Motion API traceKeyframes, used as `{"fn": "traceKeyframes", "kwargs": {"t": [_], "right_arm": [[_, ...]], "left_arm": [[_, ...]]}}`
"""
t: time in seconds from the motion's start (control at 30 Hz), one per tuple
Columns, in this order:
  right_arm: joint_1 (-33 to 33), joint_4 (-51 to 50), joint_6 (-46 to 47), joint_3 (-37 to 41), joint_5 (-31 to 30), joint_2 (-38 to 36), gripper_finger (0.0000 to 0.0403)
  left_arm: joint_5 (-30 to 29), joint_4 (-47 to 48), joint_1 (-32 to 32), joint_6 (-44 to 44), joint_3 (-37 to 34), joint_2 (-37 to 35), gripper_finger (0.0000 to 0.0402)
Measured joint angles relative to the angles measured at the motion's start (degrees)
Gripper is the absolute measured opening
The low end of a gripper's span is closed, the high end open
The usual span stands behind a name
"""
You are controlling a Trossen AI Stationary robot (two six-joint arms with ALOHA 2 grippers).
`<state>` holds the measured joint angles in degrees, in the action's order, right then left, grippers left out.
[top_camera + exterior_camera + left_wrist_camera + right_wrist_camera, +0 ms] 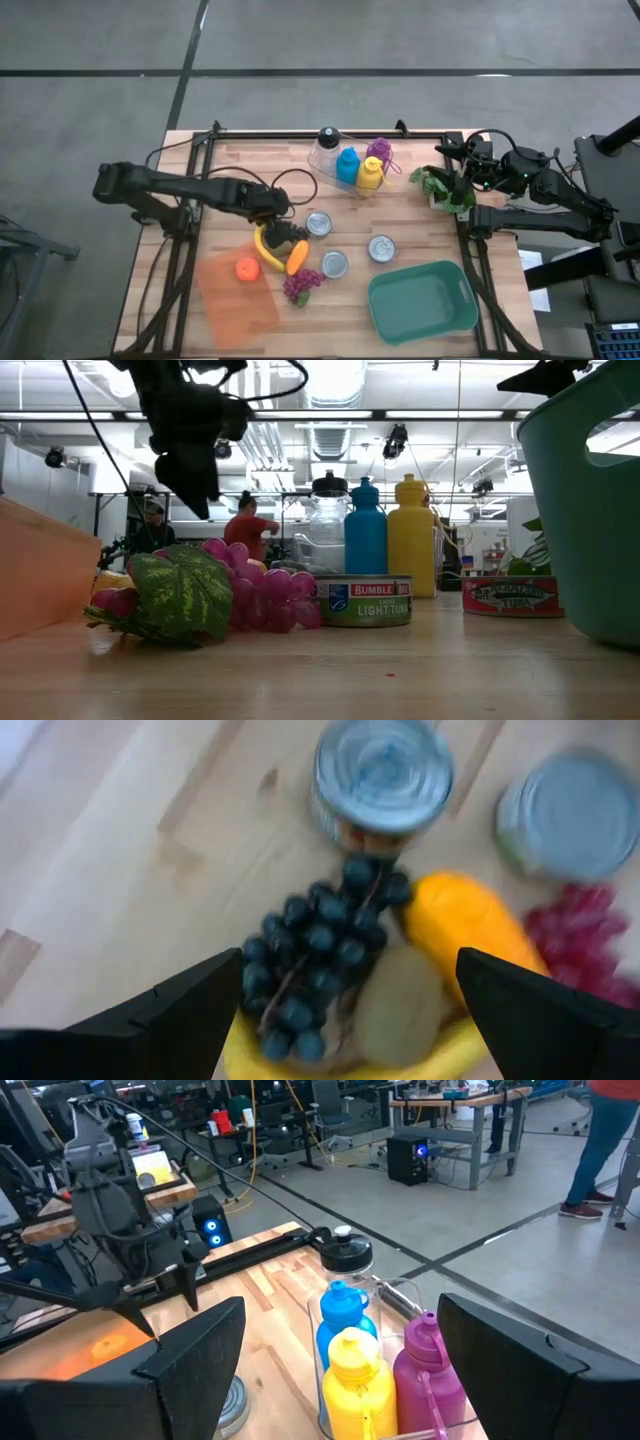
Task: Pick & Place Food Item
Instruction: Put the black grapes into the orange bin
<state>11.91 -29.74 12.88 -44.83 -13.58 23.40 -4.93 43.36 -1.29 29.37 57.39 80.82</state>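
My left gripper (340, 1010) hung spread over the dark grapes (320, 955), which lay on the banana (266, 252) at the table's centre-left. They looked light, bumpy and soft; I judged the stem the safest hold. My right gripper (335, 1380) waited spread at three o'clock.

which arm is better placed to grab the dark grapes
Left. Its claw hangs open right above the dark grapes, while the right claw waits at the table's far edge.
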Motion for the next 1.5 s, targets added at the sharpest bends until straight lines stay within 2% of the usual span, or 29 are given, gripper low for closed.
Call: {"fn": "traceKeyframes", "kwargs": {"t": [0.23, 0.4, 0.5, 0.7, 1.07, 1.5], "right_arm": [[0.0, 0.0, 0.0, 0.0, 0.0, 0.0, 0.0329], [0.0, 0.0, 0.0, 0.0, 0.0, 0.0, 0.0329], [0.0, 0.0, 0.0, 0.0, 0.0, 0.0, 0.0329], [0.0, 0.0, 0.0, 0.0, 0.0, 0.0, 0.0329], [0.0, 0.0, 0.0, 0.0, 0.0, 0.0, 0.0329], [0.0, 0.0, 0.0, 0.0, 0.0, 0.0, 0.0329]], "left_arm": [[1.6, 2.7, 2.1, -10.5, -1.1, 0.3, 0.0372], [1.7, 1.3, 4.7, -11.6, -3.1, 0.3, 0.0372], [4.0, 0.2, 6.5, -12.0, -3.5, 0.3, 0.0372], [5.0, 0.6, 7.5, -17.9, -3.6, 0.9, 0.0372], [9.0, -3.6, 7.6, -17.5, -7.1, 6.5, 0.0372], [12.6, -7.8, 7.7, -18.2, -7.1, 15.6, 0.0372]]}}
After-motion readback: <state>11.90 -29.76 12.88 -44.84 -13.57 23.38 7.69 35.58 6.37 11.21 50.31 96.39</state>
